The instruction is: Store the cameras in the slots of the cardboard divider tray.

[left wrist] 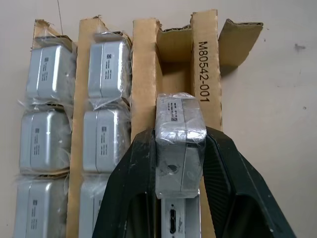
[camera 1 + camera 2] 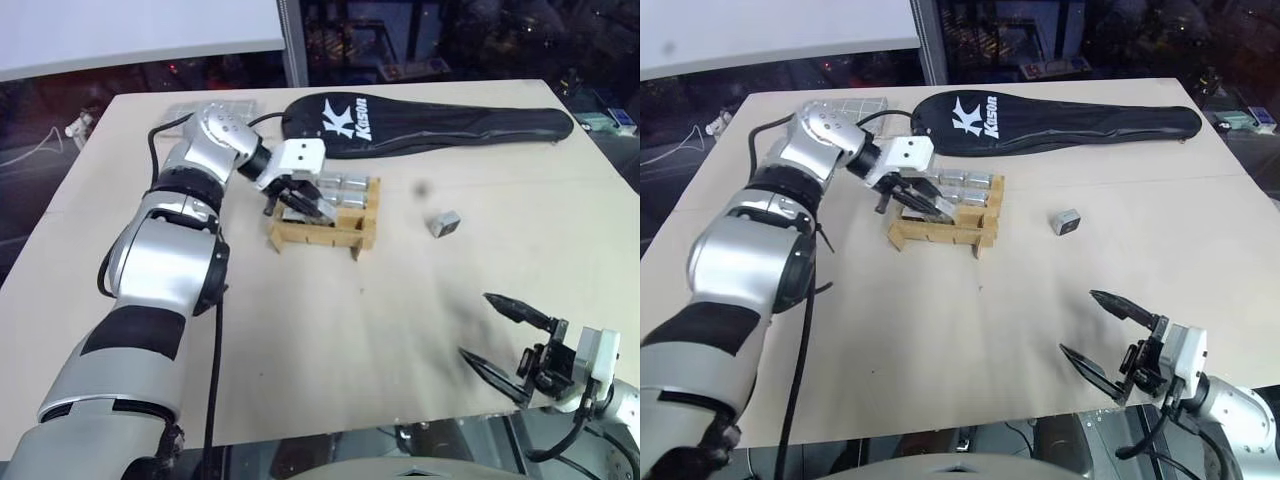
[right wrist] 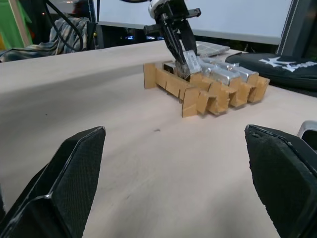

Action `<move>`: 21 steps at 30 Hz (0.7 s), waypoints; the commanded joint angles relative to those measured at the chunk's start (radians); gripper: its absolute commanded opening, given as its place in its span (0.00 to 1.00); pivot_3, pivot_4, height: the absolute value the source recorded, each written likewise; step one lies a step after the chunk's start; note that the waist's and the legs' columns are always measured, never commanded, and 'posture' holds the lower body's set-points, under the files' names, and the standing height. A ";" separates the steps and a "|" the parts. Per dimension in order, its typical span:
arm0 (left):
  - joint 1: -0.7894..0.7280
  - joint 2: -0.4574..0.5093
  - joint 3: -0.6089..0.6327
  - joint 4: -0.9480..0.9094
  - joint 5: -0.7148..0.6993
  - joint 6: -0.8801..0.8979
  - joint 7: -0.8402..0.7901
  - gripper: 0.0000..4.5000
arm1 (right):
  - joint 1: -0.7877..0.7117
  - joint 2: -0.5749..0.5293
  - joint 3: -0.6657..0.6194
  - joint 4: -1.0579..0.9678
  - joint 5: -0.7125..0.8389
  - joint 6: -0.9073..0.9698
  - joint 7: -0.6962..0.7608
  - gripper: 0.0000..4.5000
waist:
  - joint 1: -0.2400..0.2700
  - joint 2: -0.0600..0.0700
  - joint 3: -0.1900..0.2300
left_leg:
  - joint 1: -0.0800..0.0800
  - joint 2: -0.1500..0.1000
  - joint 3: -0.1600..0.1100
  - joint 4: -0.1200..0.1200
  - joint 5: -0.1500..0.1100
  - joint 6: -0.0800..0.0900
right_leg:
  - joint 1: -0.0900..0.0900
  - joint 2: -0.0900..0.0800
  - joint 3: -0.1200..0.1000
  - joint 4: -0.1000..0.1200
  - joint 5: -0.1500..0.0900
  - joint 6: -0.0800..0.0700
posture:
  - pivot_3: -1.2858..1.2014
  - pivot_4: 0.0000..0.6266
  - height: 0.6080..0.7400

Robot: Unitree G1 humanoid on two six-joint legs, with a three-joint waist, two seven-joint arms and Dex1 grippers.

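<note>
While the left tool [image 1: 179,163] clamps a plastic-wrapped silver camera [image 1: 179,144] between its two black fingers [image 1: 130,193], it hangs over the cardboard divider tray [image 2: 322,236], which sits on the tan table [image 2: 330,340] toward the robot's left of centre. In the left wrist view the held camera is above the one row of the tray that is not yet full: another camera [image 1: 179,218] lies in that row just below the gripped one, with a dark port on its face, and the slot beyond them shows bare cardboard. The two other rows hold wrapped cameras packed side by side, three in each. A printed code runs along one cardboard wall of the tray, and a corner flap sticks out past it.

A loose camera [image 2: 1066,221] lies on the table, well apart from the tray, toward the robot's right. The black racket cover [image 2: 430,122] with white lettering stretches along the far side of the table behind the tray, and a grey checked pouch [image 2: 852,104] lies just beside the cover's wide end.

The right tool [image 2: 1106,330] hovers low near the table's near edge with its fingers spread wide and nothing between them.
</note>
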 commanded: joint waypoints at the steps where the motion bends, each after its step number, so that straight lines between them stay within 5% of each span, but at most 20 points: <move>1: -0.045 0.001 -0.052 0.006 0.064 0.020 0.008 0.18 | -0.002 0.006 0.002 -0.034 0.001 -0.025 -0.007 0.99 | 0.000 0.000 0.000 | 0.000 0.000 0.000 0.000 0.000 0.000 | 0.000 0.000 0.000 0.000 -0.001 0.002 | 0.52 0.24 1.00; 21: -0.130 -0.070 -0.108 0.014 0.137 0.120 0.047 0.18 | -0.020 0.010 0.017 -0.007 0.000 -0.035 0.000 0.99 | -0.001 0.000 0.000 | 0.002 0.001 0.001 0.001 0.000 0.000 | 0.000 0.001 0.002 0.003 -0.002 0.003 | 0.52 0.24 1.00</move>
